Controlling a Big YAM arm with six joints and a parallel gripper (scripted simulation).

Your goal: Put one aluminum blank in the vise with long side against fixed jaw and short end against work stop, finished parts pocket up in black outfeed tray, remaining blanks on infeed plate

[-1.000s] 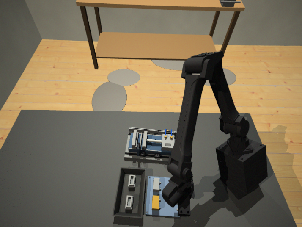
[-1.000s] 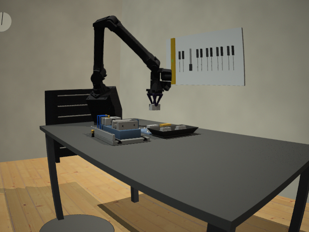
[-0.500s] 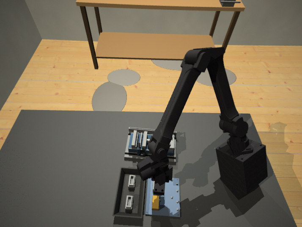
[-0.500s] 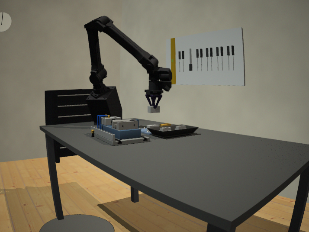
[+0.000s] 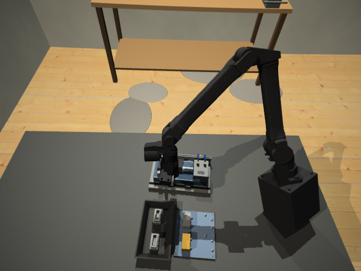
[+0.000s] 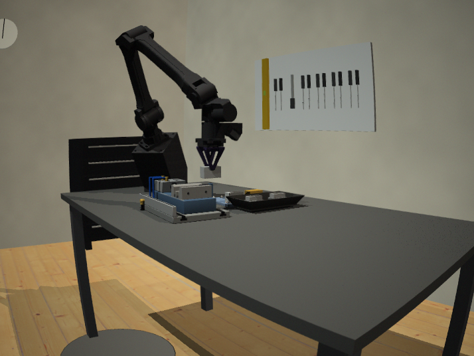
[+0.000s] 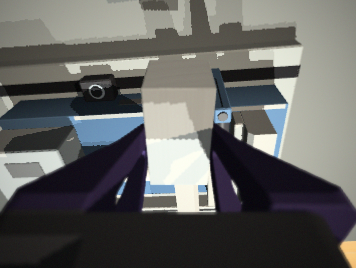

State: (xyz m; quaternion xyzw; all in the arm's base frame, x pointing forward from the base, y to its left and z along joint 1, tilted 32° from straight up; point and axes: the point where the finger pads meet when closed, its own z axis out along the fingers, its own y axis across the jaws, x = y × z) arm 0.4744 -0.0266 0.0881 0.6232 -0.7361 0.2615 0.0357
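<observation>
My gripper [image 6: 210,165] [image 7: 178,133] is shut on a plain gray aluminum blank [image 6: 210,172] [image 7: 177,107] and holds it in the air a little above the vise [image 5: 181,188] [image 6: 190,203]. In the top view the wrist hides the blank and the vise's left end. The jaw with blue hoses [image 5: 201,172] is at the vise's right end. The black outfeed tray [image 5: 141,227] [image 6: 267,203] holds two finished parts [image 5: 157,216] [image 5: 153,241], pocket up. The infeed plate [image 5: 202,233] carries one gray blank [image 5: 186,220] and one yellow brass blank [image 5: 185,241] [image 6: 253,190].
The arm's black base [image 5: 288,201] stands at the table's right side. A wooden shelf unit [image 5: 180,55] stands on the floor behind the table. A dark drawer cabinet [image 6: 103,163] is behind the table in the exterior view.
</observation>
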